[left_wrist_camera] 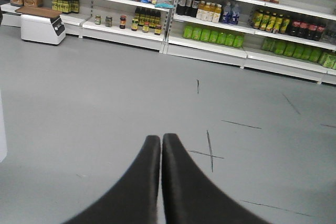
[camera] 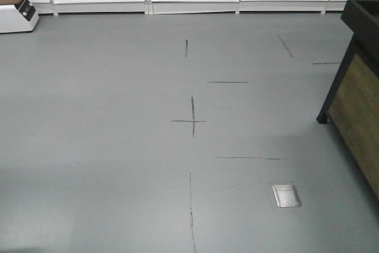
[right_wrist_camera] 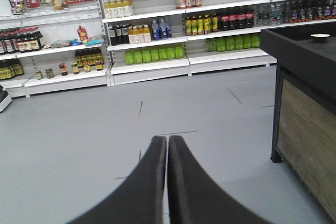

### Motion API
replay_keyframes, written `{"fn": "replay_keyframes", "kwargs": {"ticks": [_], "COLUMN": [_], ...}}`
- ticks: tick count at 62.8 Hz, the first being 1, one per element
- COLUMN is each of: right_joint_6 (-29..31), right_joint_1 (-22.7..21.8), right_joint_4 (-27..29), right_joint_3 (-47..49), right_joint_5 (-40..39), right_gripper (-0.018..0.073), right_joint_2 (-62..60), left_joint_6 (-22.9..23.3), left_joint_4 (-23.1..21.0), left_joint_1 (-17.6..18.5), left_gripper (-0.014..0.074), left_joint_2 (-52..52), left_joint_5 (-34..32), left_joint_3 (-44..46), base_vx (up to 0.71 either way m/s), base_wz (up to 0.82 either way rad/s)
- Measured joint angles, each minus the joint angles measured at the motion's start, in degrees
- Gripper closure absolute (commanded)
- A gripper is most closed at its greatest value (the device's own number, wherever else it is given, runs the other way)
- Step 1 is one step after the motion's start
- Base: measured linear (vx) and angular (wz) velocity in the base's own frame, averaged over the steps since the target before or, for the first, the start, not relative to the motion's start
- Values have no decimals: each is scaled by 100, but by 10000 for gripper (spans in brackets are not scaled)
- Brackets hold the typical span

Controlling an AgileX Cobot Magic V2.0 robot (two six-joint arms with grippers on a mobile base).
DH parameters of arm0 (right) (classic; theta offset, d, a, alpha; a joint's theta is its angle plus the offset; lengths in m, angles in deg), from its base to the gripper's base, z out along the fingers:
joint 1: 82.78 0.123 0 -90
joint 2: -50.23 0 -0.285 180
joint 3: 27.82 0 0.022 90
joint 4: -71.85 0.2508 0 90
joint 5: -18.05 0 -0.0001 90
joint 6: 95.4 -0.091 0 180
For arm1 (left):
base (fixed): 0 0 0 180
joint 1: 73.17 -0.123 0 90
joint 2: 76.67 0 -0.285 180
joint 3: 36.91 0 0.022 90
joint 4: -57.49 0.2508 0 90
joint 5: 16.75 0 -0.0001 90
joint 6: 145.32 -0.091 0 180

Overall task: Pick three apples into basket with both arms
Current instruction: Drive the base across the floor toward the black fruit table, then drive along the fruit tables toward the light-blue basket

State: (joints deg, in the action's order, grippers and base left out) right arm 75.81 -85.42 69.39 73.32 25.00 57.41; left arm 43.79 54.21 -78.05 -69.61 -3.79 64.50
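No apples and no basket show in any view. In the left wrist view my left gripper (left_wrist_camera: 161, 138) is shut, its black jaws pressed together with nothing between them, pointing out over bare grey floor. The right wrist view shows my right gripper (right_wrist_camera: 167, 139) likewise shut and empty, held above the floor and facing the shelves. Neither arm appears in the front-facing view.
A black-framed wooden display stand (right_wrist_camera: 307, 108) rises at the right, also seen at the stand's corner (camera: 355, 87). White shelving (left_wrist_camera: 210, 40) stocked with bottles and jars lines the far wall. A white machine (left_wrist_camera: 42, 24) sits at left. A metal floor plate (camera: 286, 195) lies near the front.
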Motion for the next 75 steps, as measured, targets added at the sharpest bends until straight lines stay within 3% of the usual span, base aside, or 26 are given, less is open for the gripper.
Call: {"fn": "replay_keyframes", "kwargs": {"ticks": [41, 75], "right_joint_6": [0, 0], "right_joint_1": [0, 0], "right_joint_4": [0, 0], "right_joint_3": [0, 0], "right_joint_5": [0, 0], "right_gripper": [564, 564], "right_joint_2": [0, 0], "left_joint_6": [0, 0], "left_joint_4": [0, 0], "left_joint_1": [0, 0], "left_gripper": [603, 603], "left_joint_2": [0, 0], "left_joint_5": [0, 0], "left_joint_3": [0, 0], "base_vx": [23, 18], "base_wz": [-12, -38]}}
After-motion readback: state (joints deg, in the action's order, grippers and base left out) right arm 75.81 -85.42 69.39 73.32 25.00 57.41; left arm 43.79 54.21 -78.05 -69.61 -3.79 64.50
